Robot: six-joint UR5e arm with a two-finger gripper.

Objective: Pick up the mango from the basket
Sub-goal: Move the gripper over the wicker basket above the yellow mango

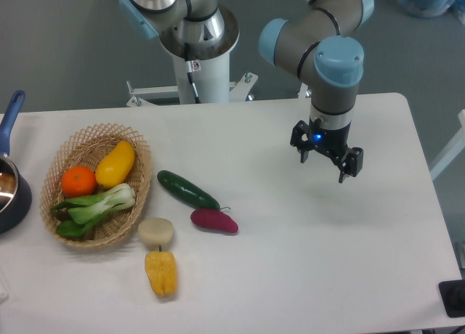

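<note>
The mango point(115, 164) lies in the basket point(142, 176), touching the orange point(78, 181), its long axis tilted up toward the far right. The gripper point(326, 161) hangs empty, jaws spread, well apart to the mango's right over bare table.

Pot point(10, 183) cut by left edge; only handle and part of rim, body and inside showed. Arm's upper links ran off top edge. Bok choy point(98, 205) hid part of basket point(142, 176) floor. Dark object point(454, 298) clipped at right edge, unidentifiable.
</note>
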